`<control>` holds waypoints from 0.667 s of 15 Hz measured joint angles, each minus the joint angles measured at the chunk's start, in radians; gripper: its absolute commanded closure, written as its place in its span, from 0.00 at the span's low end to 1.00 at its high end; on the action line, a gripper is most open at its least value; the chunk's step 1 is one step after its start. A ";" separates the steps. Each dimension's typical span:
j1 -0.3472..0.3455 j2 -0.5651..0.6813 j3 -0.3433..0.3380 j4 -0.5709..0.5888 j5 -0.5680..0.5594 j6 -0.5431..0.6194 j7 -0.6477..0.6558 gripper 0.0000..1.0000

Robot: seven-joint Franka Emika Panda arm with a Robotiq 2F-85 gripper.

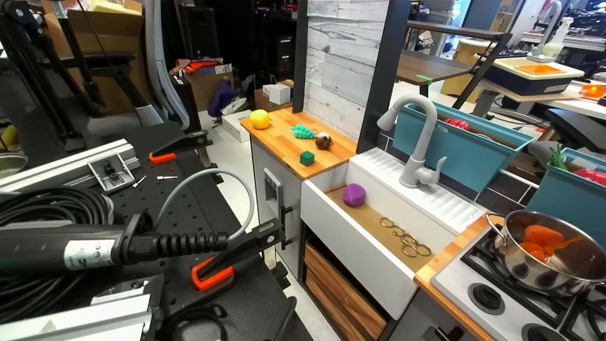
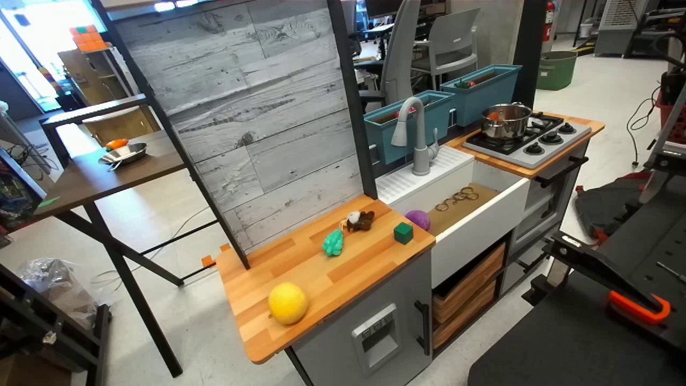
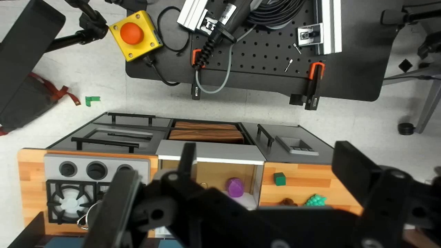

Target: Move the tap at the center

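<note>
In the wrist view your gripper (image 3: 255,165) stood released, its jaws spread wide apart, with a toy-kitchen bench (image 2: 375,252) below it. Both exterior views showed you the tap (image 1: 423,137) standing untouched: a pale grey gooseneck, upright on the ledge (image 1: 378,163) behind the white sink (image 1: 357,253), its spout pointing sideways toward the plank panel (image 2: 257,118). From the wrist camera, the gripper's dark body covered the back of the sink, so you could not make out the tap or tell how far off it was.

Only the wrist view gave you the yellow box with a red button (image 3: 136,34), on the black work surface (image 3: 358,79) across the floor (image 2: 605,123) from the bench. The exterior views gave you the yellow ball (image 2: 288,303) at the bench end away from the stove (image 1: 454,284), and the steel pot (image 1: 535,275) with orange things (image 1: 542,234) inside; the wrist camera caught just a sliver of that pot.

On the bench's wooden top lay a green cube (image 2: 403,233), a turquoise lumpy toy (image 2: 333,243) and, near it, a brown-and-white toy (image 2: 362,221). Inside the sink you had a purple toy (image 1: 353,194) and brass-coloured rings (image 1: 409,239). The pot sat on the stove; blue planters (image 1: 450,147) stood behind the tap. Farther out were grey chairs (image 2: 397,64) and a green bin (image 2: 556,72).
</note>
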 measured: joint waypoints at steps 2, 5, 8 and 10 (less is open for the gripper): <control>0.000 0.000 0.000 0.000 0.000 0.000 0.000 0.00; 0.000 0.001 0.001 -0.004 0.001 0.001 0.002 0.00; 0.001 0.031 0.019 -0.054 0.001 0.069 0.034 0.00; 0.002 0.085 0.047 -0.106 0.001 0.174 0.074 0.00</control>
